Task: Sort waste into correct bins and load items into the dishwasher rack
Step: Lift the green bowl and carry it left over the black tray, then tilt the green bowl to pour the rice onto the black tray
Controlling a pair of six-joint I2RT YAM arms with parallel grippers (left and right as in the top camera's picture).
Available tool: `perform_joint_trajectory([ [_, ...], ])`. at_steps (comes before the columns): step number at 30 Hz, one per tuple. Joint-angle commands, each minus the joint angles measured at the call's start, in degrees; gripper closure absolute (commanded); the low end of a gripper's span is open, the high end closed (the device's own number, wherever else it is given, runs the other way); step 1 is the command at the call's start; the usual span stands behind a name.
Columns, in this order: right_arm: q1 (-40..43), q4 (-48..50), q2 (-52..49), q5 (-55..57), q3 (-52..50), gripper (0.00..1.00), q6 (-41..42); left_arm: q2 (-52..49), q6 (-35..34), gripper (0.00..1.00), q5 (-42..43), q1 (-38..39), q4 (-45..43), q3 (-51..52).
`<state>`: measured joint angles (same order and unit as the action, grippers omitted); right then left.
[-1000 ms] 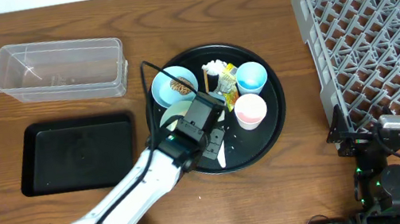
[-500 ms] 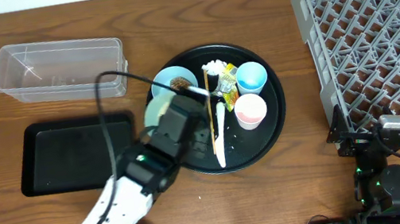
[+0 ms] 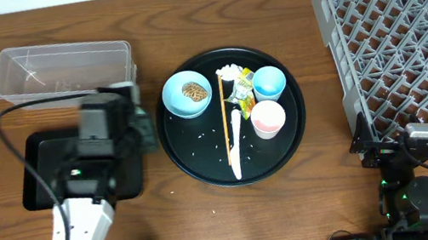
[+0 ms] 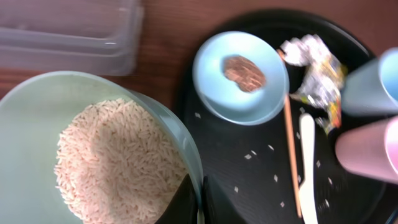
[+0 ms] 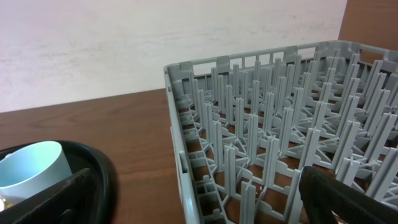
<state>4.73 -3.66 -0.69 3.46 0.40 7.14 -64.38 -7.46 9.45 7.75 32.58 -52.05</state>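
Note:
My left gripper (image 4: 200,186) is shut on the rim of the mint-white bowl (image 4: 37,124), which is full of rice (image 4: 112,158). Seen from overhead, the left gripper (image 3: 139,134) hangs over the right edge of the shallow black tray (image 3: 58,170), and the arm hides the bowl. On the round black tray (image 3: 286,139) sit the light-blue bowl (image 3: 187,94) with a brown lump (image 4: 244,71), a chopstick (image 3: 225,122), a knife (image 3: 235,147), tissue (image 3: 229,72), wrapper (image 3: 243,86), blue cup (image 3: 268,83), pink cup (image 3: 267,117) and loose grains (image 4: 252,155). My right gripper (image 5: 205,205) stands open beside the grey rack (image 5: 273,118).
The clear tub (image 3: 64,73) stands behind the shallow black tray at the back left. The large grey rack (image 3: 403,38) fills the right side, with my right gripper (image 3: 396,151) at its front-left corner.
My left arm has carried the mint-white bowl leftward off the round black tray, to above the shallow black tray's right edge. The right arm has not moved.

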Motion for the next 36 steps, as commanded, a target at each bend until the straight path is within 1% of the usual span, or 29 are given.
perform_joint_trajectory([
  [1, -0.6, -0.2, 0.4, 0.6, -0.1, 0.01, -0.5, 0.6, 0.8, 0.94, 7.7, -7.0, -0.4, -1.3],
  [6, -0.6, -0.2, 0.4, 0.6, -0.1, 0.01, -0.5, -0.8, 3.5, 0.94, 19.7, -18.4, -0.5, -1.3],
  [9, -0.6, -0.2, 0.4, 0.6, -0.1, 0.01, -0.5, -2.5, 5.1, 0.94, 28.5, -25.2, -0.5, -1.3],
  [13, -0.6, -0.2, 0.4, 0.6, -0.1, 0.01, -0.5, -5.5, 6.0, 0.94, 39.2, -32.7, -0.6, -1.3],
  [18, -0.6, -0.2, 0.4, 0.6, -0.1, 0.01, -0.5, -10.0, 8.1, 0.94, 50.9, -39.3, -1.3, -1.3],
  [24, -0.6, -0.2, 0.4, 0.6, -0.1, 0.01, -0.5, -16.2, 12.0, 0.93, 62.2, -42.1, -2.6, -1.3],
  [27, -0.6, -0.2, 0.4, 0.6, -0.1, 0.01, -0.5, -19.9, 12.3, 0.94, 65.8, -42.4, -3.5, -1.3],
  [31, -0.6, -0.2, 0.4, 0.6, -0.1, 0.01, -0.5, -25.0, 14.5, 0.94, 71.3, -42.5, -3.5, -1.3],
  [36, -0.6, -0.2, 0.4, 0.6, -0.1, 0.01, -0.5, -29.4, 14.8, 0.94, 74.4, -42.9, -3.5, -1.3],
])
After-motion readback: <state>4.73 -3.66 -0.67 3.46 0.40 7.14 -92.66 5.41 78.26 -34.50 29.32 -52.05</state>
